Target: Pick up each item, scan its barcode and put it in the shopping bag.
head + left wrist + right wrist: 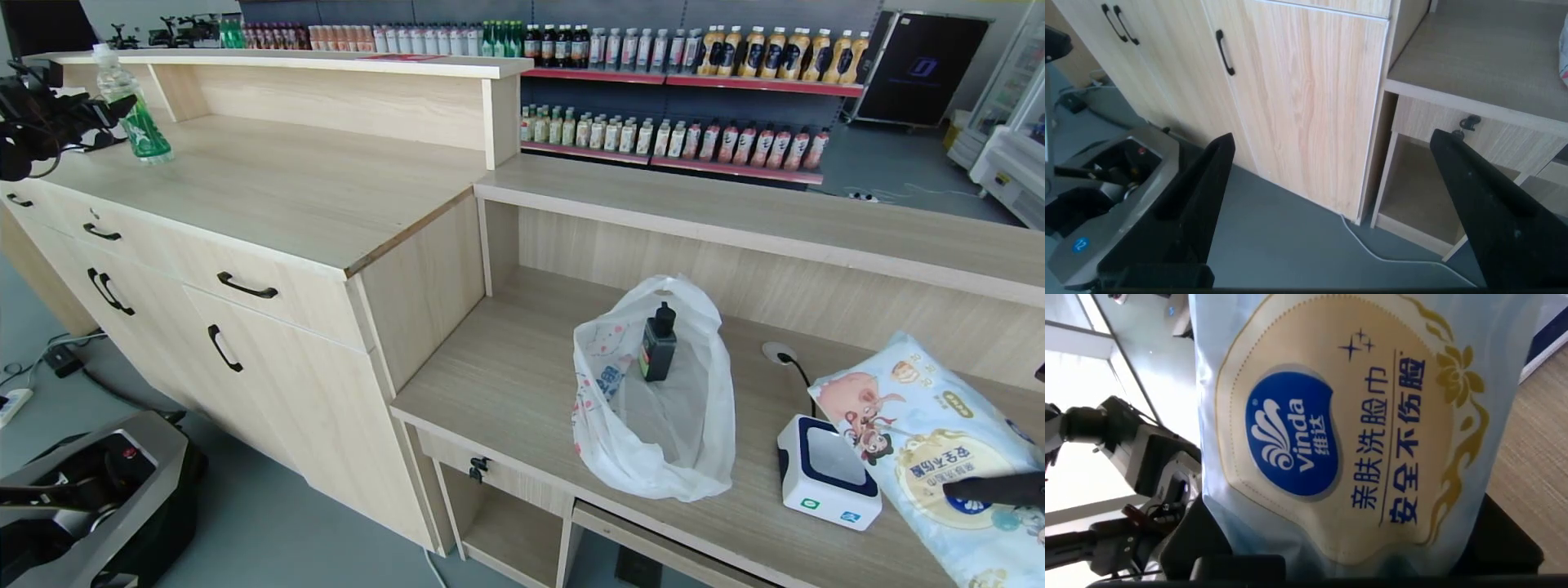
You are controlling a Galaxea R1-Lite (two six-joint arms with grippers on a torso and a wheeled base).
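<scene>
**You:** What does the head view show?

**Me:** Your shopping bag (653,433) stands open on the low desk (506,384). A dark bottle (658,343) stands upright inside it. At four o'clock from the bag sits the white scanner (829,474). Just beside the scanner, at three o'clock, the soft pack (931,425) is held up off the desk. Your right claw (967,488) sticks in from three o'clock and lies over the near end of the pack. Far off at ten o'clock, a green bottle (135,114) stands on the high counter (269,180).

**You:** And my left wrist view?

**Me:** Your left claw (1331,147) is wide open and has nothing in it. It hangs over the grey floor (1290,229), near a cupboard door (1306,90) and the corner of the desk.

**You:** And my right wrist view?

**Me:** The pack sits right between the two fingers (1192,547) of your right claw. They press on its two sides. So the claw is closed on the pack as far as the pack lets it, and its printed face looks at the camera.
</scene>
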